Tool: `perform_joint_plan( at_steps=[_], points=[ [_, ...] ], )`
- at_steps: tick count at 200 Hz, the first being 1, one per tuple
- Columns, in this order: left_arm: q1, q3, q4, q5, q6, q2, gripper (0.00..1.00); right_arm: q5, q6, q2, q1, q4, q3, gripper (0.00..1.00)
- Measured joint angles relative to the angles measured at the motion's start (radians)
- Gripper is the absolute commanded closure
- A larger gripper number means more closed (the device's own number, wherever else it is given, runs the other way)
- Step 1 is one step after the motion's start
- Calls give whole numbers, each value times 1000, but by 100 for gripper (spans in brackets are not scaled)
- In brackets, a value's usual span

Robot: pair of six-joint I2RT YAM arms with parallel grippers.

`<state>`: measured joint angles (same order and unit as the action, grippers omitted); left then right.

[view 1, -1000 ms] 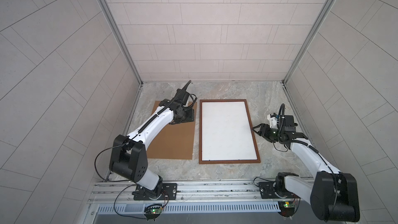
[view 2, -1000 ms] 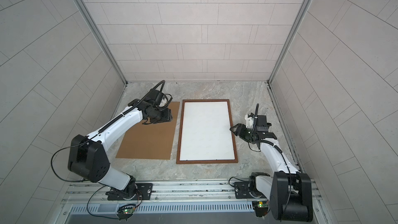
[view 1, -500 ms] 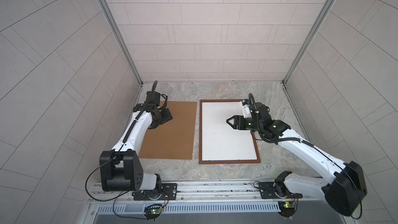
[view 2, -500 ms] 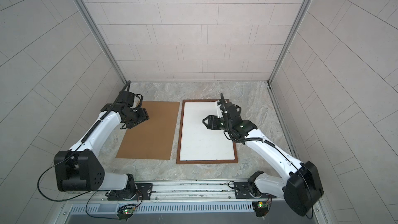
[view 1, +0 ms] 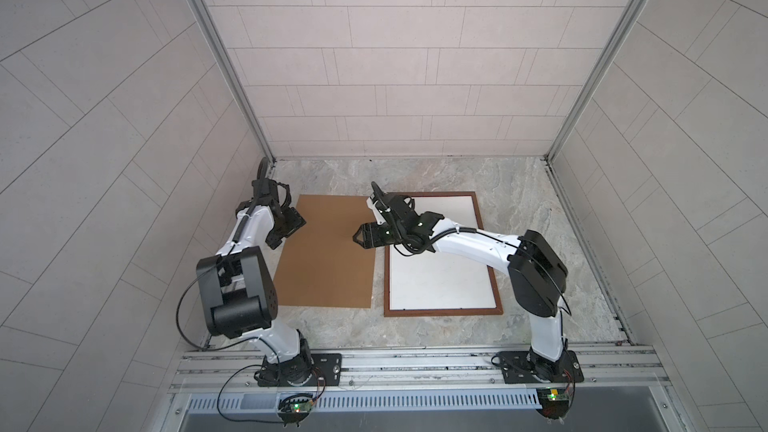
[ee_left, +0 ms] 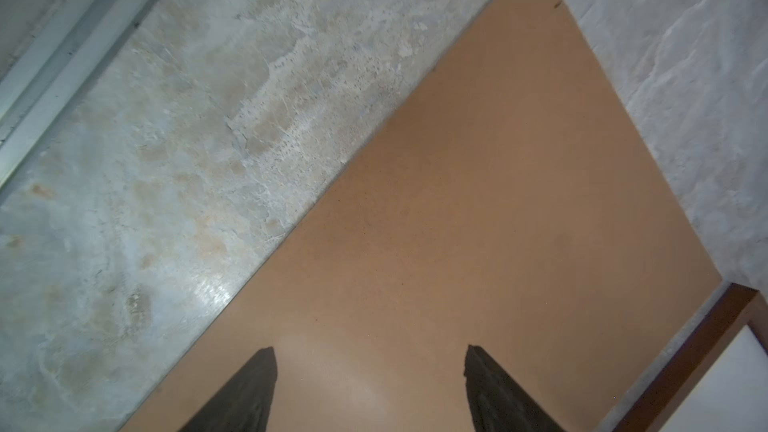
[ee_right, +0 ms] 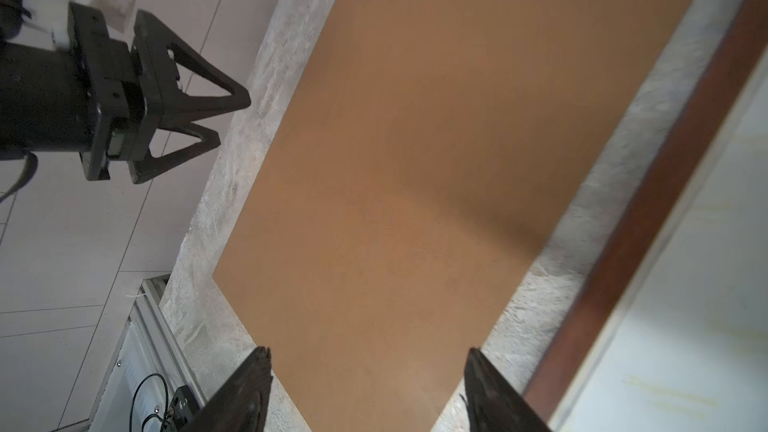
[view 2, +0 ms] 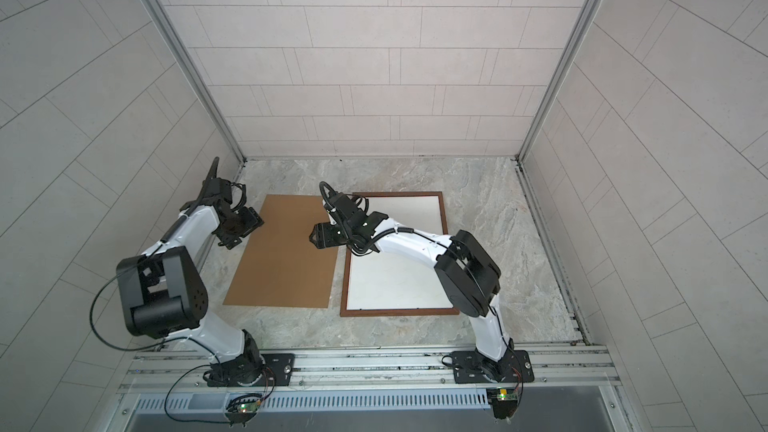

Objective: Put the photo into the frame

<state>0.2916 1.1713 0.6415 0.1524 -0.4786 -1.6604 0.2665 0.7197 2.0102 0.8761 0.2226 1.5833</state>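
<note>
White-backed photo [view 1: 440,280] lies inside dark-brown frame [view 1: 442,312].

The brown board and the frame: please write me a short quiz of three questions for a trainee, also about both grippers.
1. True or false: the brown board lies inside the frame.
2. What fills the frame's opening? A) a white sheet B) a blue cloth C) bare table.
3. Fill in: the left gripper and the right gripper, both by the board, have their jaws ____.
Key: 1 false; 2 A; 3 open.
</note>
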Motion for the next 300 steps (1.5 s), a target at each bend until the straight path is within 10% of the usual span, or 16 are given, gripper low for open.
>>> perform_joint_plan(
  at_steps=[300],
  points=[
    [64,84,-137,123,-2,-262,28,-99,84,313,-12,206,272,21]
  ],
)
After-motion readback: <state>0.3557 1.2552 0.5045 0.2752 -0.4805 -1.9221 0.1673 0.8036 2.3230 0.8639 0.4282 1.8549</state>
